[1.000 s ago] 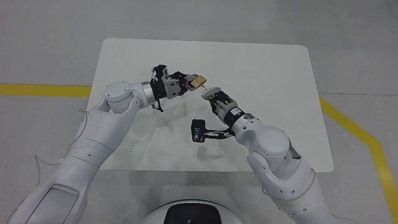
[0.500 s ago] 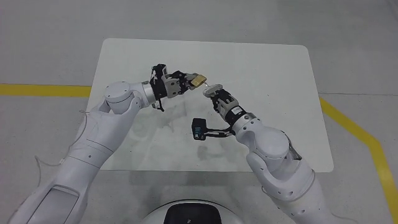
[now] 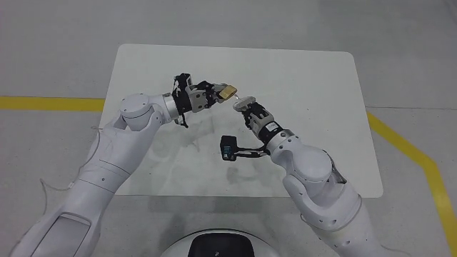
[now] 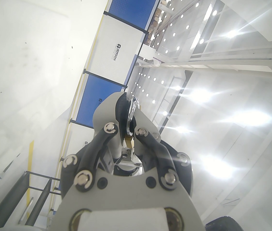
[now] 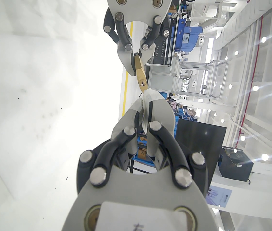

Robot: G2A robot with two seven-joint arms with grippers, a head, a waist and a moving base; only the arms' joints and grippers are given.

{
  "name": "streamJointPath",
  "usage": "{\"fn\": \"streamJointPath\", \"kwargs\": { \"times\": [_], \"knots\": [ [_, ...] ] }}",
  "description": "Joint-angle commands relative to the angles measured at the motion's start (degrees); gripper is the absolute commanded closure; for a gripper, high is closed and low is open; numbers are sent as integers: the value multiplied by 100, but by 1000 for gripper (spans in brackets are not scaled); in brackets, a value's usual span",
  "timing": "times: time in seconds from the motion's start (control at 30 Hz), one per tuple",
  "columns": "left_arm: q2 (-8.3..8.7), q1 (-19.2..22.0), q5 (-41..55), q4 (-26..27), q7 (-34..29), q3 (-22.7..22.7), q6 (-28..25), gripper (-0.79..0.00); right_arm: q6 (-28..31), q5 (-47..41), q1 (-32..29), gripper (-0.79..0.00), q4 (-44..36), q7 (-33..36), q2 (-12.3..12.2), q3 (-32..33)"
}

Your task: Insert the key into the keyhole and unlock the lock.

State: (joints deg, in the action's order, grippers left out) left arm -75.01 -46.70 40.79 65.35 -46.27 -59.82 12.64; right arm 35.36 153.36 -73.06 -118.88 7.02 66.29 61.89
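**Operator:** What is the present state?

**Inspector:** Your left gripper (image 5: 136,57) is clamped on the brass padlock (image 5: 140,74), held above the table (image 3: 314,78). The keyhole (image 5: 142,82) faces your right gripper (image 5: 145,100), which is pinched shut, by my judgement on the key between its pads (image 5: 155,106).

**Operator:** And insertion?

**Inspector:** Line the blade up with the slot, push straight, then turn.

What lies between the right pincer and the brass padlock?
The key's blade: in the top view it shows in the small gap between the right pincer and the keyhole end of the small brass padlock.
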Motion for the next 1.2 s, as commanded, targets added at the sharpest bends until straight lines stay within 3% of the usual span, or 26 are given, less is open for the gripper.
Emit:
{"fn": "streamJointPath", "kwargs": {
  "times": [0.0, 0.2, 0.4, 0.67, 0.87, 1.17],
  "knots": [
    [0, 0, 0, 0, 0, 0, 0, 0, 0, 0, 0, 0, 0, 0, 0, 0],
    [0, 0, 0, 0, 0, 0, 0, 0, -22, 74, -12, 0, -14, -15, -4, -19],
    [1, -63, -13, 77, 76, -5, -32, 0, 103, 548, 29, 0, -179, -558, -72, -57],
    [67, -217, -172, 283, -6, -154, 67, 0, 657, 1338, 56, 0, -461, -1003, -190, -25],
    [94, -224, -332, 368, -166, -155, 137, 0, 807, 1436, 181, 0, -375, -1335, -220, -50],
    [79, -199, -336, 357, -190, -102, 155, 0, 897, 1367, 200, 0, -300, -1256, -211, -60]
  ]
}}
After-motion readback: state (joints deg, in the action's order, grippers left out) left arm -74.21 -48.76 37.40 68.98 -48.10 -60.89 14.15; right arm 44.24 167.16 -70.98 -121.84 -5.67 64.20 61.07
